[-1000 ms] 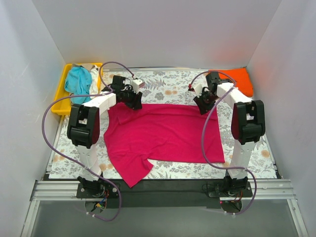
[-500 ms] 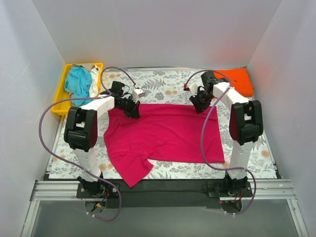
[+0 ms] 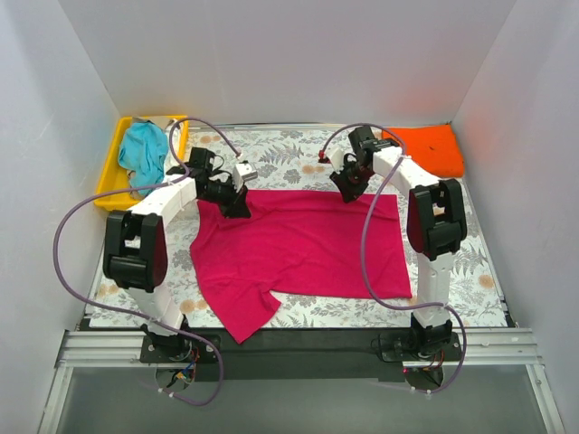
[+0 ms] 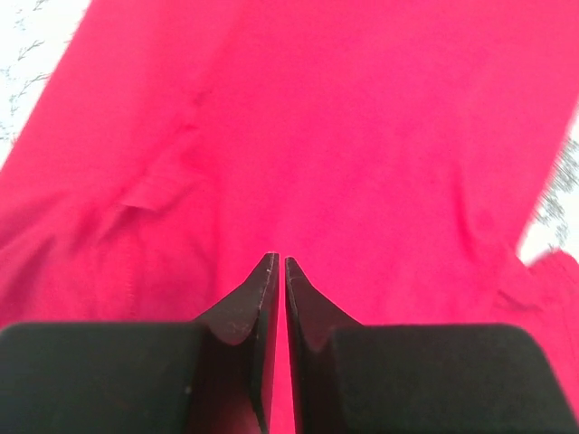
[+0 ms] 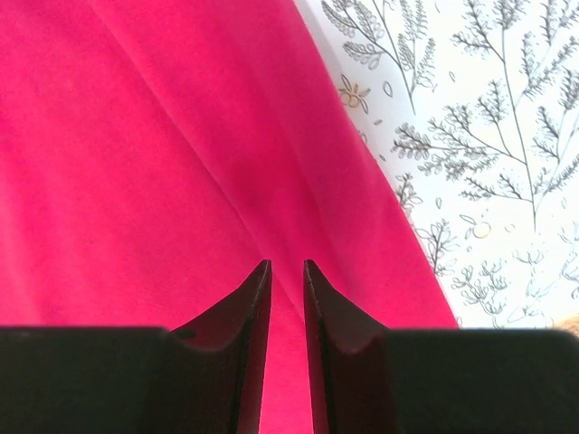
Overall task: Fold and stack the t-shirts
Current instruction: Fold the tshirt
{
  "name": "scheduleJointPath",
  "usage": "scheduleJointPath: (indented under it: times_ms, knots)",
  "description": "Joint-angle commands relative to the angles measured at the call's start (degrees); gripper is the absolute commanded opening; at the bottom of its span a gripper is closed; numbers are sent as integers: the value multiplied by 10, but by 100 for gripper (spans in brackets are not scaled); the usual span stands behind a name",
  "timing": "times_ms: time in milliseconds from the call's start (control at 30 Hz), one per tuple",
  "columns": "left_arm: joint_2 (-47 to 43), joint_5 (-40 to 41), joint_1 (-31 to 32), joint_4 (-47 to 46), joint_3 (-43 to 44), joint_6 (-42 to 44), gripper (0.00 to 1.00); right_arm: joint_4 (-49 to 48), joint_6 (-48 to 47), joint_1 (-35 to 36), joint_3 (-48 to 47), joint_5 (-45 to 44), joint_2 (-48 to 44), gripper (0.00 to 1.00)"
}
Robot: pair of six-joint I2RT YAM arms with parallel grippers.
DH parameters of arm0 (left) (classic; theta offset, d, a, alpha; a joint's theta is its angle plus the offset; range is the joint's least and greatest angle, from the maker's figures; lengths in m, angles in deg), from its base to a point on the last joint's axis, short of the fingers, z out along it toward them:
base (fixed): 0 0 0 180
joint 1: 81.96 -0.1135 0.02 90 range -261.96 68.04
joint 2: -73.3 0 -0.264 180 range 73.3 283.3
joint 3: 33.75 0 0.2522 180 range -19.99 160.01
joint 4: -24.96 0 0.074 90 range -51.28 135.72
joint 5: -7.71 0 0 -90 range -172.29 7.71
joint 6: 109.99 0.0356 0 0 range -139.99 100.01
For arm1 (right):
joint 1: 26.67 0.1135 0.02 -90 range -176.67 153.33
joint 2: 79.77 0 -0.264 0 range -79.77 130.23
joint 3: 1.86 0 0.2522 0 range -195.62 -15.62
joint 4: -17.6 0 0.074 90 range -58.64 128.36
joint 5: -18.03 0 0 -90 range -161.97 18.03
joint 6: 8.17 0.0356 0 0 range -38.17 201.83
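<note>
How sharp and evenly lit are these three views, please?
Top external: soft, even light, sharp throughout, barely any shadow on the shirt. Left wrist: the shirt's right edge is smeared and the tablecloth is washed out. Right wrist: crisp cloth folds and leaf print, no glare.

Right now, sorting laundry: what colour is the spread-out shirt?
Magenta-pink shirt; top external view shows it best.

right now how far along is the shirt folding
Done: orange shirt looks folded in the far right corner. In progress: pink shirt spread flat, both jaws hovering over its far edge. Left: folding it, plus the teal shirt in the yellow tray.
</note>
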Motion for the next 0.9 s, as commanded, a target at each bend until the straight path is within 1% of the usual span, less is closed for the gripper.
scheduleJointPath:
  times_ms: [0,67,133,167,233,267,300,333,433,467,567,700,800,867]
  knots:
    - [-83,-37,7,43,-47,87,9,2,8,10,-26,10,4,24]
    - [-110,-38,7,40,-62,101,10,1,6,14,-22,9,7,24]
    - [-124,-31,7,10,-84,82,15,-1,6,15,-20,9,9,24]
    - [-124,-19,5,-40,-88,62,21,-5,6,16,-20,10,9,24]
    - [-109,-16,2,-99,-85,28,30,-7,7,21,-20,7,12,25]
    - [-100,-13,2,-118,-80,17,41,-9,7,25,-20,6,15,26]
    - [-89,-11,2,-134,-74,6,43,-10,6,29,-20,1,16,26]
    - [-76,-11,2,-156,-56,-7,49,-10,4,31,-20,-1,16,27]
    - [-27,6,2,-196,-34,-28,51,-13,4,38,-18,1,18,29]
    - [-17,11,2,-223,-24,-28,52,-14,4,40,-17,0,20,29]
    - [20,12,2,-249,-13,-26,52,-14,4,45,-13,-1,22,30]
    - [50,14,3,-254,-1,-9,53,-15,2,48,-6,-5,22,35]
    - [66,20,4,-254,-2,9,54,-23,-3,50,0,-13,29,36]
    - [72,13,4,-253,-4,12,52,-27,-4,51,2,-14,37,35]
